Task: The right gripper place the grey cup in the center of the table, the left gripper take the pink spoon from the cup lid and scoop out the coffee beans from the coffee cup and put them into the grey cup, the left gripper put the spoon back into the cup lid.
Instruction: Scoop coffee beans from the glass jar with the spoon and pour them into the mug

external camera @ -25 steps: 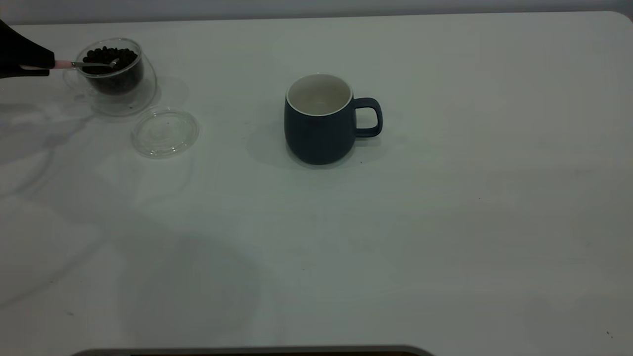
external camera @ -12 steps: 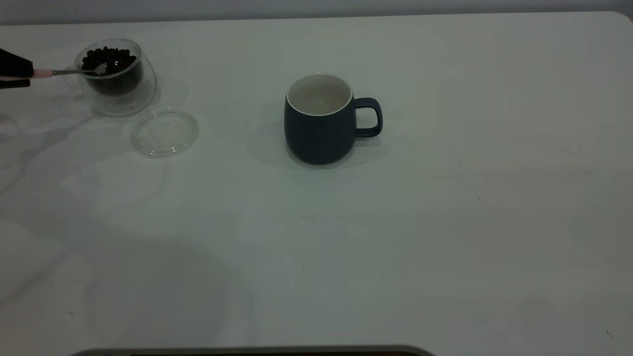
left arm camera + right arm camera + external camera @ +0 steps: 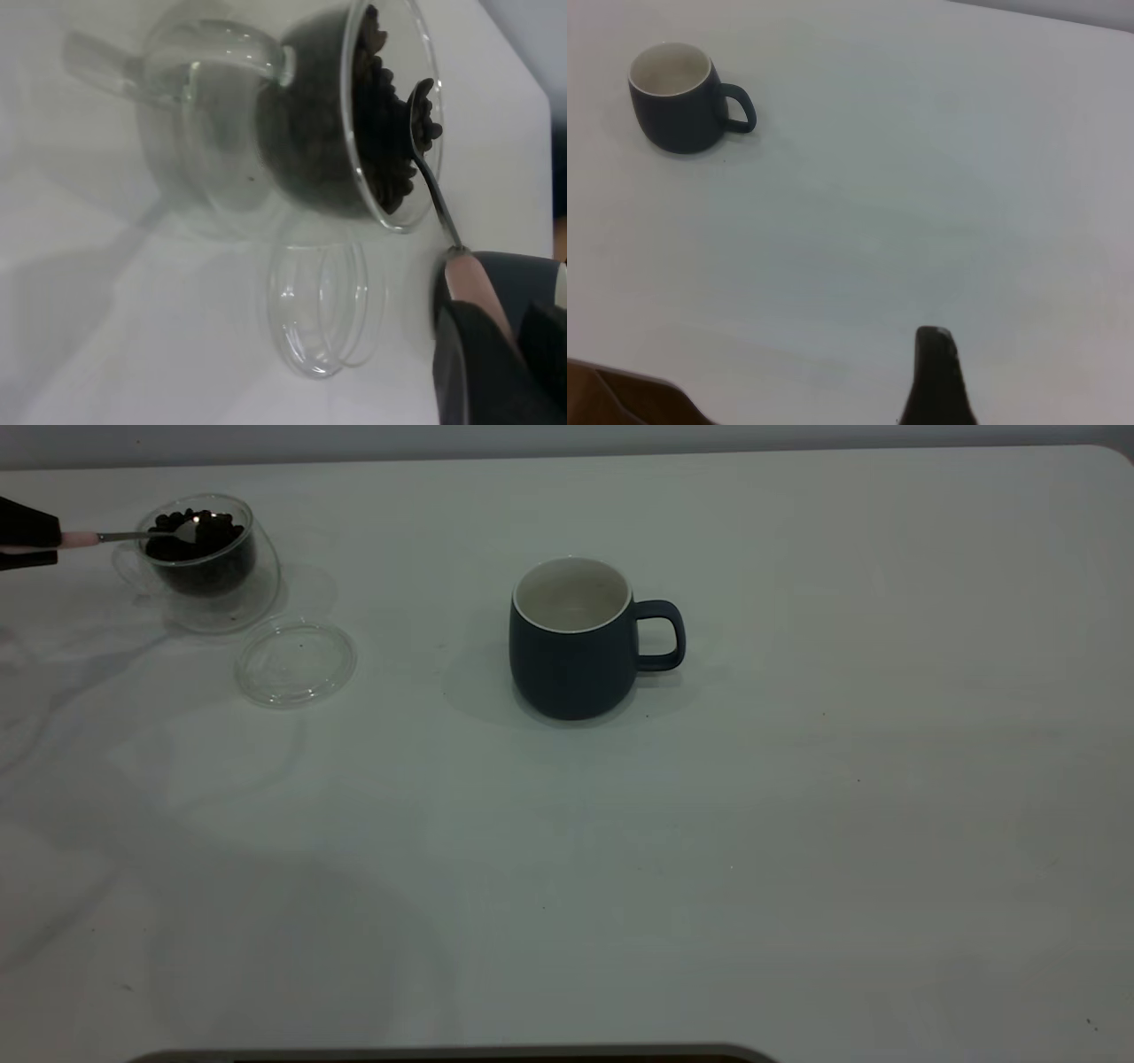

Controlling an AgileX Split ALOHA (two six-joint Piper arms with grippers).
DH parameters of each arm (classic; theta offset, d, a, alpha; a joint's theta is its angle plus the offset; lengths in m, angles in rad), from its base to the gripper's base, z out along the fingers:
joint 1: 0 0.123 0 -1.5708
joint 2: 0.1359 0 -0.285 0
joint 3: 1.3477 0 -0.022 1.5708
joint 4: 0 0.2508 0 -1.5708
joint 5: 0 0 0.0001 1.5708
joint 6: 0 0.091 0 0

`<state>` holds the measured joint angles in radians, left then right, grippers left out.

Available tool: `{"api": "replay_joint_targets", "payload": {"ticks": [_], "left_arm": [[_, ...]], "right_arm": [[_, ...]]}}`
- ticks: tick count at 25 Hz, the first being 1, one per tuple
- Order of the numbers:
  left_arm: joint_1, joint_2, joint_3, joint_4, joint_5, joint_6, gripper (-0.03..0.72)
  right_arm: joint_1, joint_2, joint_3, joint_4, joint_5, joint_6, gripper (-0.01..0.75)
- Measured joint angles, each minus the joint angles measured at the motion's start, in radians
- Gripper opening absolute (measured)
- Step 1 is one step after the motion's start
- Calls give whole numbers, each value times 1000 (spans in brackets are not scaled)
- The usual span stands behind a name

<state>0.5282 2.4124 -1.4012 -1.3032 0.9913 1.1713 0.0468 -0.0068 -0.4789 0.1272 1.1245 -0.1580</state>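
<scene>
**Spoon loaded over the glass cup, mug waits across the table**

Exterior view: the left gripper [image 3: 31, 536] sits at the far left edge, clamped on the pale handle of the pink spoon [image 3: 133, 536]. The spoon's long axis runs roughly level, pointing from the gripper toward the middle of the table [image 3: 797, 824], its bowl over the coffee beans [image 3: 197, 527] at the mouth of the coffee cup [image 3: 208, 558]. The grey cup [image 3: 574, 638] stands upright near the centre, well apart, in much the same direction the spoon points, handle turned away from the spoon. The cup lid [image 3: 295, 662] lies just beside the glass cup, toward the mug, nothing on it. The left arm is by far the nearer one to the beans.

Left wrist view: fingers [image 3: 478, 354] closed on the pink handle, metal neck reaching to the rim, the bowl carrying a few beans, I'd judge. Carrying it level looks the key.

Right wrist view: the right gripper [image 3: 935, 381] is parked well away from the mug, only one dark fingertip visible; its opening can't be told.
</scene>
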Motion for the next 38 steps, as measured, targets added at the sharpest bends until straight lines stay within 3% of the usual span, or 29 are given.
{"api": "replay_joint_targets", "payload": {"ticks": [20,38], "left_arm": [[73,0,0,-24,145,0,129],[73,0,-1,-23,150,-27,129]], "right_arm": [[0,0,0,2,1,0,588],[0,0,0,2,1,0,588]]}}
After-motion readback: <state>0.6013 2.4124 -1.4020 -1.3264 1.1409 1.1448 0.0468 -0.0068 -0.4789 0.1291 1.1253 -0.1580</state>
